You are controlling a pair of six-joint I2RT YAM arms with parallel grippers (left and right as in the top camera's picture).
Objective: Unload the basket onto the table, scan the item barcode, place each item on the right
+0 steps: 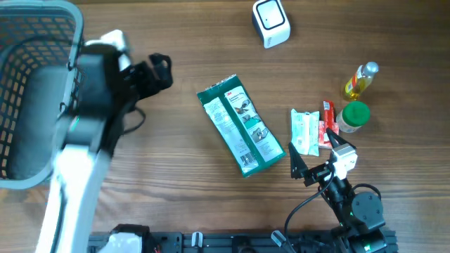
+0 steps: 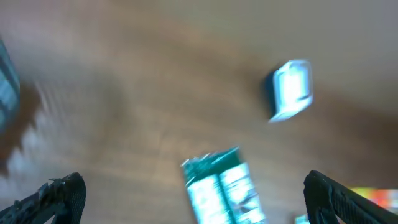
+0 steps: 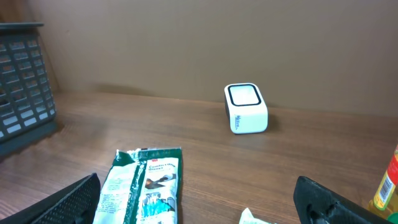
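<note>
A: Grey basket (image 1: pixel 28 91): one, at the table's (image 1: pixel 176 183) left edge. Next?
B: One green packet (image 1: pixel 240 125) mid-table, between left gripper (image 1: pixel 163 70) and right gripper (image 1: pixel 320 160), both spread wide, empty. One white scanner (image 1: pixel 271 22) at the far edge; two sachets (image 1: pixel 304 131), one bottle (image 1: pixel 361 79), one jar (image 1: pixel 353 117) rightward.

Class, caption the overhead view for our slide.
Green packet lies flat mid-table; white scanner stands beyond, basket at left.

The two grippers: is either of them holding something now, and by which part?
Nothing is held. The left gripper and the right gripper are both open and empty; the green packet lies apart from both.
</note>
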